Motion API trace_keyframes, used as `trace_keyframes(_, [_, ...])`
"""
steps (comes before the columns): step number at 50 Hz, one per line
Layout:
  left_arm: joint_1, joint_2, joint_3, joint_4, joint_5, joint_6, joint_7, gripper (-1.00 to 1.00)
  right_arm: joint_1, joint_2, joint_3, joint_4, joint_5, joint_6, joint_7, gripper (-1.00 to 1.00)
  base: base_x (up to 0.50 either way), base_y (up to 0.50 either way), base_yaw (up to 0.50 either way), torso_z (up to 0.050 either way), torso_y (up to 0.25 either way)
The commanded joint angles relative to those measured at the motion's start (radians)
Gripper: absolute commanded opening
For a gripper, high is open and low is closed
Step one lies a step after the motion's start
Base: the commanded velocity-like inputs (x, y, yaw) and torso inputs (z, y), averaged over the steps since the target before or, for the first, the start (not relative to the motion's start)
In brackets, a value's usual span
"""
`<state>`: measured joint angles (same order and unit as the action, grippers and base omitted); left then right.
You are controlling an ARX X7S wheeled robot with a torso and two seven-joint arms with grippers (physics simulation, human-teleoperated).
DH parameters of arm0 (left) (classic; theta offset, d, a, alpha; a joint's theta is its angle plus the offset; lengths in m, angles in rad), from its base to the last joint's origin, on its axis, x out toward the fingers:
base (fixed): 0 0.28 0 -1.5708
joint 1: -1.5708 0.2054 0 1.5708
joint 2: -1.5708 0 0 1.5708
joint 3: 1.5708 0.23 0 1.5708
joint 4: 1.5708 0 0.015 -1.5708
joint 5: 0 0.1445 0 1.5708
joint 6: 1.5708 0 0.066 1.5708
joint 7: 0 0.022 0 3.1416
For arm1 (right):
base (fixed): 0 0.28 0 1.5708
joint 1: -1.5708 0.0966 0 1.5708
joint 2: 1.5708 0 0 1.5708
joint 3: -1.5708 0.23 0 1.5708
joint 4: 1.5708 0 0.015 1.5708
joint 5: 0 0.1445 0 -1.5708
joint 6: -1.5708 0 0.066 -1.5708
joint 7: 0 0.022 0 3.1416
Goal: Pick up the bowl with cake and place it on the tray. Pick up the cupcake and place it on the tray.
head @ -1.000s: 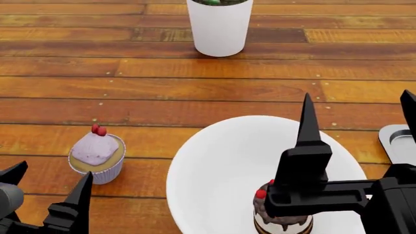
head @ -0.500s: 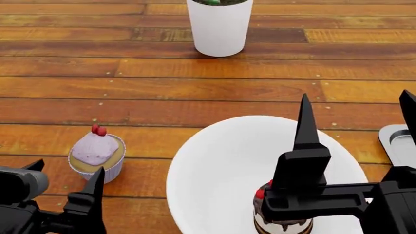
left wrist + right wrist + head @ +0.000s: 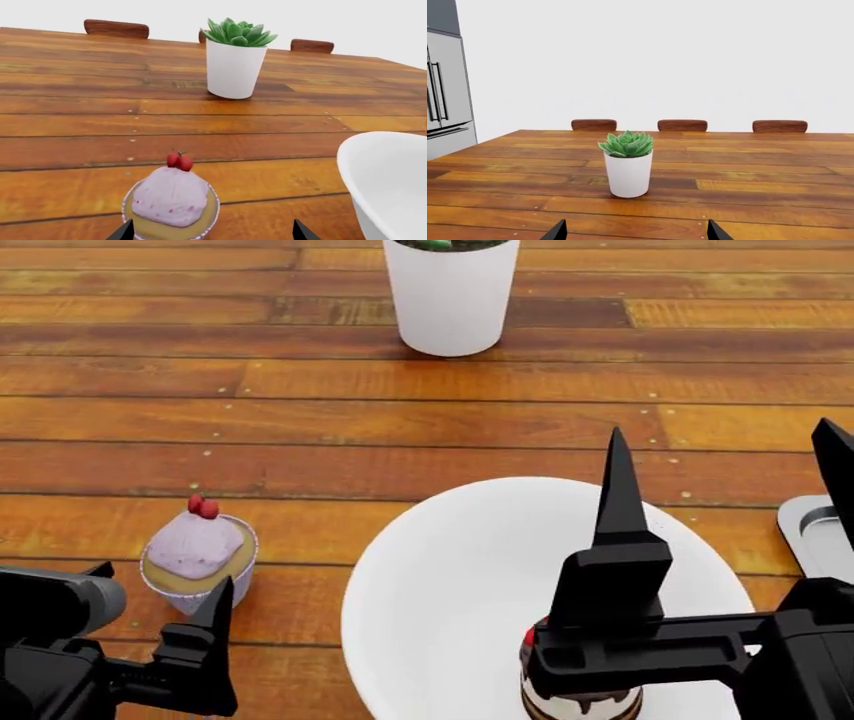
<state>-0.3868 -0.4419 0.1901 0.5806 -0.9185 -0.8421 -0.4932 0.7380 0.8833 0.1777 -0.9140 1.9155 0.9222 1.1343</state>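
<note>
Since the earlier head views, the left gripper (image 3: 158,625) is seen to have advanced up toward the cupcake (image 3: 200,560), its visible fingertip now just beside the wrapper, while the cupcake itself is unmoved on the wooden table (image 3: 334,430). In the left wrist view the cupcake (image 3: 172,202) is framed between the two dark fingertips, jaws spread wide and not yet touching it; a grasp is judged imminent. The bowl (image 3: 454,580) is found unchanged, resting on the table near the robot with the cake (image 3: 581,695) inside it, partly hidden behind the right arm. Only a corner of the tray (image 3: 817,530) is visible at the right edge, well apart from the cupcake and just beside the bowl; neither item is yet placed on it. The right gripper (image 3: 727,485) is held above the bowl, raised slightly against the earlier frames, fingers parted and empty, pointing level toward the white pot (image 3: 628,172) with the succulent (image 3: 626,143). Both placements are judged outstanding
</note>
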Motion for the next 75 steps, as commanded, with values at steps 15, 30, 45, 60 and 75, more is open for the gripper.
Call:
trace_keyframes(15, [-0.015,0.016,0.022,-0.043,0.008,0.014,0.010,1.00,0.009,0.015,-0.005,-0.016,0.035,-0.022,0.026,1.00,0.00,0.00,0.00,0.000,0.000])
trace_keyframes(30, [0.024,0.003,0.013,-0.005,0.032,0.031,-0.034,1.00,0.001,0.020,0.002,-0.019,0.041,-0.026,0.023,1.00,0.00,0.00,0.00,0.000,0.000])
trace_keyframes(45, [0.035,0.002,0.022,-0.005,0.058,0.027,-0.074,1.00,-0.032,0.021,0.033,-0.025,0.037,-0.027,0.004,1.00,0.00,0.00,0.00,0.000,0.000])
trace_keyframes(60, [-0.002,0.038,0.054,-0.099,0.119,0.041,-0.098,1.00,-0.029,0.026,0.031,-0.028,0.050,-0.035,0.014,1.00,0.00,0.00,0.00,0.000,0.000])
trace_keyframes(75, [-0.043,0.060,0.079,-0.152,0.118,0.032,-0.088,1.00,-0.036,0.036,0.042,-0.035,0.070,-0.047,0.025,1.00,0.00,0.00,0.00,0.000,0.000])
